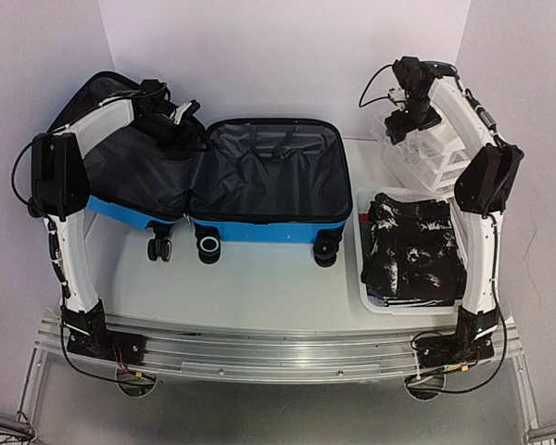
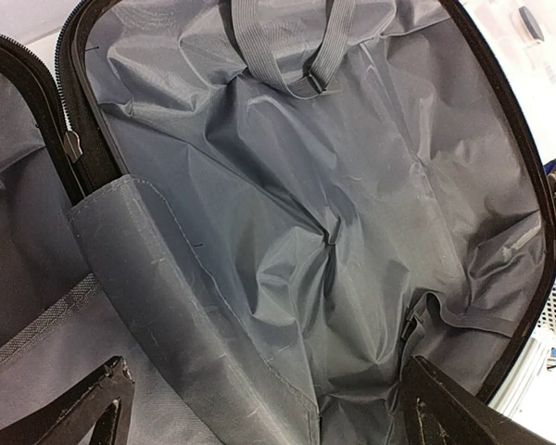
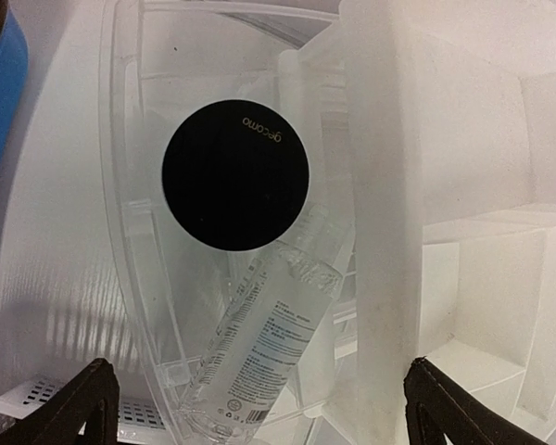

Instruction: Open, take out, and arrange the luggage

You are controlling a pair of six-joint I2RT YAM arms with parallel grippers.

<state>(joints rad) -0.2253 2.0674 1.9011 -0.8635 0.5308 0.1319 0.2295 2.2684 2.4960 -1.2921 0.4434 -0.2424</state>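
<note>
White walls (image 1: 278,56) enclose a white table (image 1: 259,287) on which all objects rest. Centre and left: the luggage (image 1: 259,176), a blue hard-shell case, lies unzipped with both halves spread apart and its wheels toward the near edge. The right half lies flat on the table; the left half is tilted up toward the left wall. Dark grey lining shows in both halves, and the left wrist view shows no contents apart from the grey straps (image 2: 287,46) at the far side of the right half.

Left tool (image 1: 181,119), seen from its own camera as (image 2: 269,408), hovers above the hinge zone between the halves; its jaws are spread wide and grasp nothing.

Right: a white mesh basket (image 1: 363,269) near the luggage holds folded dark clothing (image 1: 412,246). Behind it stands a white organizer (image 1: 435,153).

Right tool (image 1: 403,125), also (image 3: 259,408), hangs over the organizer, its jaws released and wide apart, touching nothing. Below it, a clear bottle (image 3: 269,324) lies tilted in a transparent compartment, with a black disc (image 3: 236,176) at its upper end.
</note>
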